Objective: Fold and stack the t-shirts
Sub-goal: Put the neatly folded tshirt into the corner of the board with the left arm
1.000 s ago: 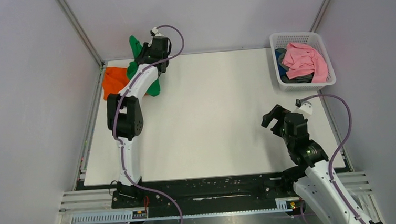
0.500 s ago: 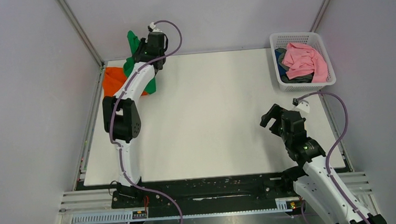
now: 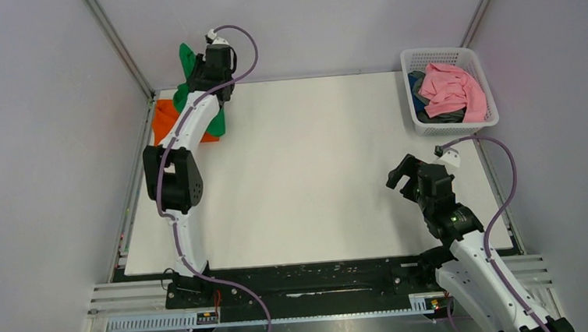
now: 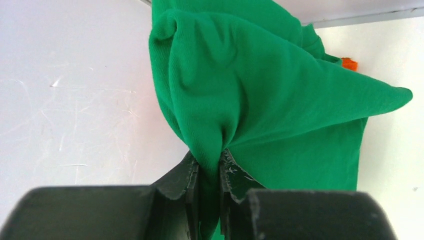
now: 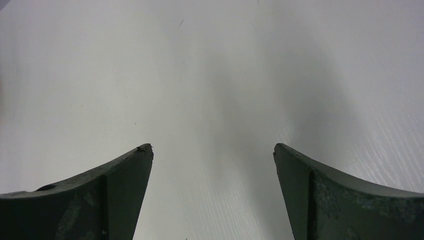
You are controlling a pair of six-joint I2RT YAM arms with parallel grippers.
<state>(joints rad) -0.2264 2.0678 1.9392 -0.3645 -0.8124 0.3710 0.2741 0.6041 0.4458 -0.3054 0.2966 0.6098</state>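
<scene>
a: what's the room like?
b: a white table [image 3: 315, 172] fills the middle of the top view. there are pale grey walls [image 3: 32, 153] on three sides and metal posts [image 3: 118, 45] running into the upper corners. a white basket [image 3: 420, 129] sits at the table's upper right, with a pink garment [image 3: 451, 88] heaped over a grey-blue garment [image 3: 417, 87].
a: and the shirts?
b: both are at the upper left. the orange t-shirt [image 3: 164, 116] lies at the table's left edge. the green t-shirt [image 4: 260, 100] is bunched and lifted over it, and the left gripper [image 4: 207, 165] has its fingers pressed tight on a fold of the cloth.
a: the right gripper?
b: the right gripper [image 5: 212, 155] is spread wide with nothing between its fingers, over bare table at the lower right.
a: anything hard to see?
b: the left arm [image 3: 186, 126] covers much of the green shirt and part of the orange one. the left wrist view shows only a scrap of orange, upper right. the grey-blue garment is mostly buried.
</scene>
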